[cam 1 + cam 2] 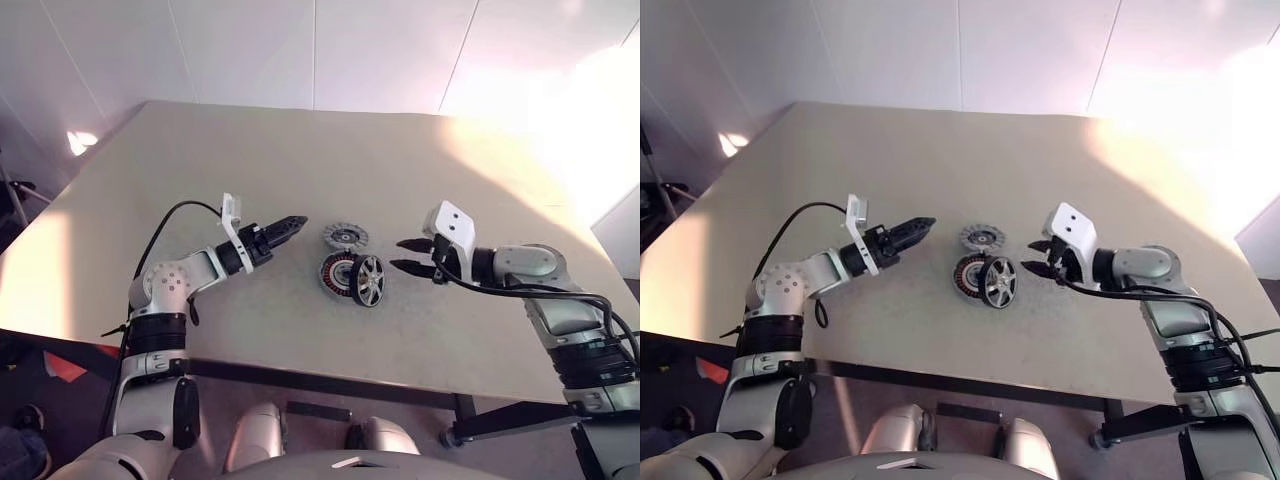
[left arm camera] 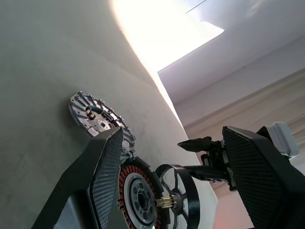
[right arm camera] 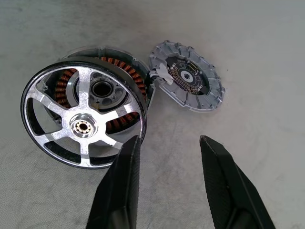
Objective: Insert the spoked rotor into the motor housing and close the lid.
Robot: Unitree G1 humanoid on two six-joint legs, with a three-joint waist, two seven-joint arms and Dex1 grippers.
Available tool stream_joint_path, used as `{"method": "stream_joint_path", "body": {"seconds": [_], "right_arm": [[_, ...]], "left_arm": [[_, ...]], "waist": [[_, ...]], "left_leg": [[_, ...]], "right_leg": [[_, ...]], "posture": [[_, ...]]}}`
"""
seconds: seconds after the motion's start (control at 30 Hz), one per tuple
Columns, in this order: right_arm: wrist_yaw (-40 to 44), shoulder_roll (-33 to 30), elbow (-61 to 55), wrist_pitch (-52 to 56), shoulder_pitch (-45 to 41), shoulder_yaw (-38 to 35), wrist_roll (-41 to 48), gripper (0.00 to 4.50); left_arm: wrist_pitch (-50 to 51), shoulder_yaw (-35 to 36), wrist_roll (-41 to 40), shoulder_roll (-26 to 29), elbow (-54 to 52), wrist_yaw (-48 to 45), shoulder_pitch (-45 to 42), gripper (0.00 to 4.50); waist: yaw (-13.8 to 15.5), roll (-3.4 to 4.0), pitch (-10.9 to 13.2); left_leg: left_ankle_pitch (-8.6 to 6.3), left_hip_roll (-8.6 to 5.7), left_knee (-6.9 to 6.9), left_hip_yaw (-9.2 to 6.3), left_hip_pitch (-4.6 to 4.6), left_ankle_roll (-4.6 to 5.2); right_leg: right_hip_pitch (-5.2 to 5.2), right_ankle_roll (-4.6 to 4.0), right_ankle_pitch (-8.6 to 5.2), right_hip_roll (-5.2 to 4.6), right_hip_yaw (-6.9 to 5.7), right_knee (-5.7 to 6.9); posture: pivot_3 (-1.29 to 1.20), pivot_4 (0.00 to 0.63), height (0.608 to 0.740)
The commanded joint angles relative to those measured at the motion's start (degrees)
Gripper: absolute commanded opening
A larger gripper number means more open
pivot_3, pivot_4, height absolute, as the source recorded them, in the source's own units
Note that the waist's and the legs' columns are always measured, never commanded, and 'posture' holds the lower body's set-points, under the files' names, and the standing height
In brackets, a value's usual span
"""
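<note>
spoked rotor: on edge near the middle of the bench, black rim and silver spokes, tilted against the motor housing, free of both grippers
left gripper: left of the parts, level above the bench, pointing toward them, fingers parted, nothing between them
motor housing: just behind the rotor and touching it, also tipped up, copper winding ring and silver hub showing through the spokes
lid: flat on the bench just beside the housing, on its far side, light grey with a ribbed edge, dark round board at its centre facing up; edge very close to the housing rim, contact cannot be told
right gripper: right of the rotor, near it but apart, pointing toward it and angled down, fingers spread, released, holding nothing
right fingers: one fingertip close to the rotor's rim in the right wrist view, not touching it
bench: pale and matt, strong glare over its far right corner
</note>
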Motion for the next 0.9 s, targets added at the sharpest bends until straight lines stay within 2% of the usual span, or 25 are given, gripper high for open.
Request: {"method": "stream_joint_path", "body": {"seconds": [0.03, 0.6, 0.9], "right_arm": [[0.53, -0.02, -2.8, -1.62, -1.14, 1.08, -0.54, 2.5], [1.24, 3.01, 3.1, -4.54, -5.62, 5.35, -2.83, 2.5], [1.99, 3.06, 2.14, -4.68, -6.15, 5.48, -2.56, 2.5]], "left_arm": [[-1.37, 0.9, -1.16, 0.8, -1.92, 0.03, 0.11, 3.53], [-3.12, 0.21, -1.47, 0.21, -3.14, 1.5, 1.21, 3.53], [-3.84, 0.06, -1.34, 0.42, -3.13, 1.88, 1.57, 3.53]], "waist": [[0.0, 0.0, 0.0], [-0.21, 0.0, 0.0], [-0.31, 0.0, 0.0]], "left_leg": [[0.0, 0.0, 0.0, 0.0, 0.0, 0.0], [0.01, 0.0, 0.01, 0.0, 0.02, 0.0], [0.02, 0.0, 0.02, 0.0, 0.04, -0.02]], "right_leg": [[0.0, 0.0, 0.0, 0.0, 0.0, 0.0], [0.02, -0.01, 0.01, 0.0, 0.0, 0.04], [0.02, -0.01, 0.01, 0.0, 0.0, 0.09]], "posture": [[0.0, 0.0, 0.74], [0.0, 0.0, 0.74], [0.0, 0.0, 0.74]]}}
